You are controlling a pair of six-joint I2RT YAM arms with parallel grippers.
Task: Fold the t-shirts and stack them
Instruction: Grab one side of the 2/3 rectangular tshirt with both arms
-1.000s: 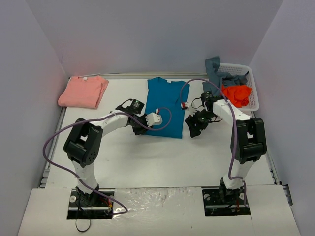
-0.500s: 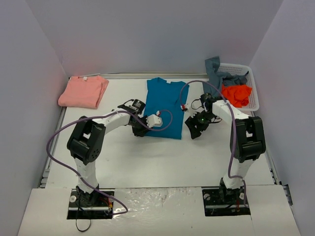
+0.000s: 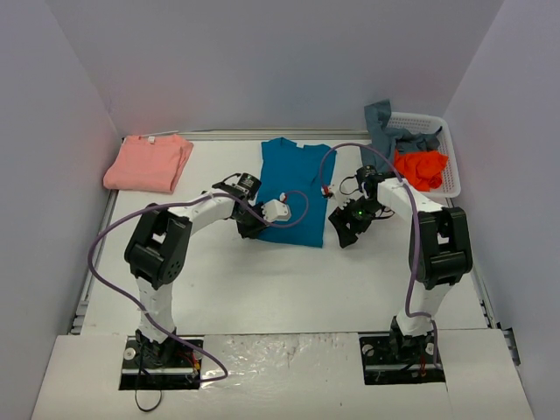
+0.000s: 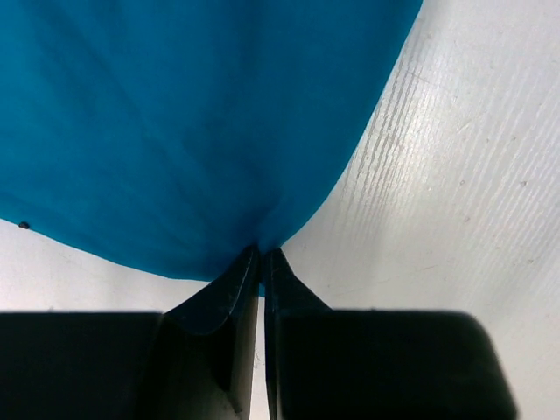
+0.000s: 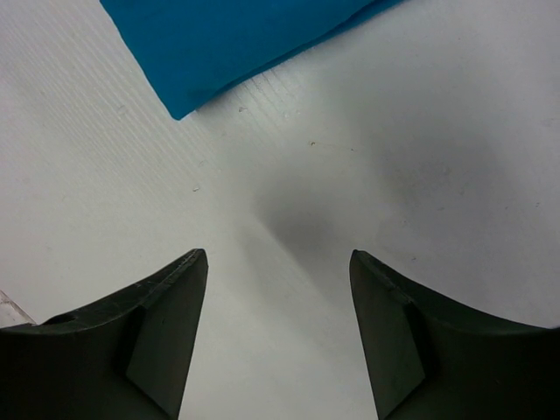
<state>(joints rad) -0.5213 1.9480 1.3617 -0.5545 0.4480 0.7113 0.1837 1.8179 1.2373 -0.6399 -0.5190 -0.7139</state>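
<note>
A teal-blue t-shirt lies flat in the middle of the table, collar toward the back wall. My left gripper is at its near left corner. In the left wrist view that gripper is shut on the shirt's hem, and the cloth puckers up into the jaws. My right gripper hovers just off the near right corner. It is open over bare table, with the shirt's corner ahead of it and untouched. A salmon-pink t-shirt lies folded at the back left.
At the back right a white lattice basket holds a bright orange t-shirt. A grey-blue one hangs over its left rim. Purple cables loop from both arms, one across the teal cloth. Walls enclose the table on three sides.
My left gripper has closed on the teal shirt's near left hem, and it has dipped slightly. The right gripper has shifted slightly left and stays open.
</note>
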